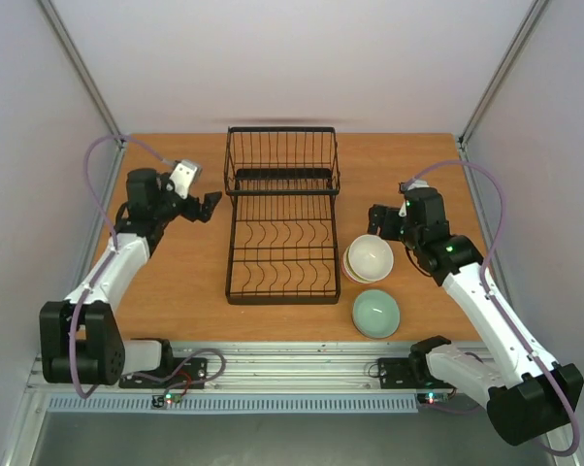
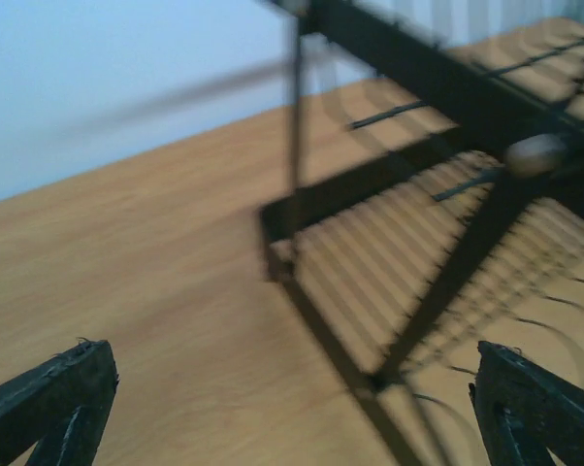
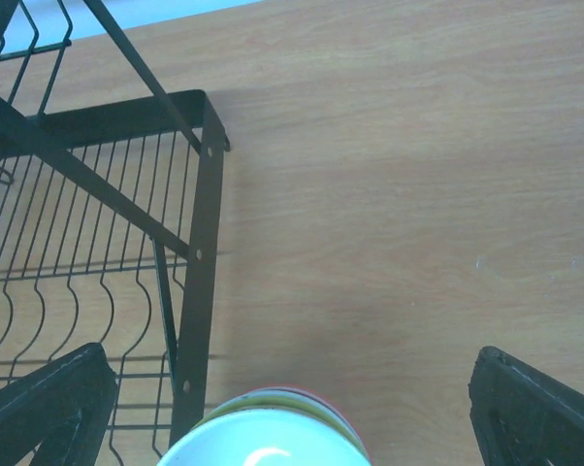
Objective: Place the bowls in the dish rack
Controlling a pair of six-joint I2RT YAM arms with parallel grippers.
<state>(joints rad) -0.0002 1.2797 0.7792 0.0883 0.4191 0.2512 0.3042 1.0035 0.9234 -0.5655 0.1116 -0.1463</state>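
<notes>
Right claw (image 1: 379,223) hangs just behind the stack (image 1: 369,258) of nested bowls, fingers spread wide and holding nothing; the wrist view looks down past the white top bowl (image 3: 268,437) with coloured rims peeking out beneath it. The left claw (image 1: 208,206) is wide apart too, empty, over the surface (image 1: 176,291) at the far left side of the rack (image 1: 280,299), and its own view is too smeared to read much more. The rack has nothing in it, and a lone green bowl (image 1: 376,314) sits near the stack, closer to the arm bases. Here's the danger: those bowls are nested tight, so a pinch on the top rim may well bring a second one up with it, only for that one to drop free on the way over. The stack also sits just beside the rack's right rail (image 3: 200,262), so a finger coming down on that side could hit wire rather than ceramic and shove the whole pile. Glazed rims look slick; a shallow grip could let a bowl swing or slide out. And the right forearm passes close by the lone bowl, so a low sweep might knock it toward the edge
</notes>
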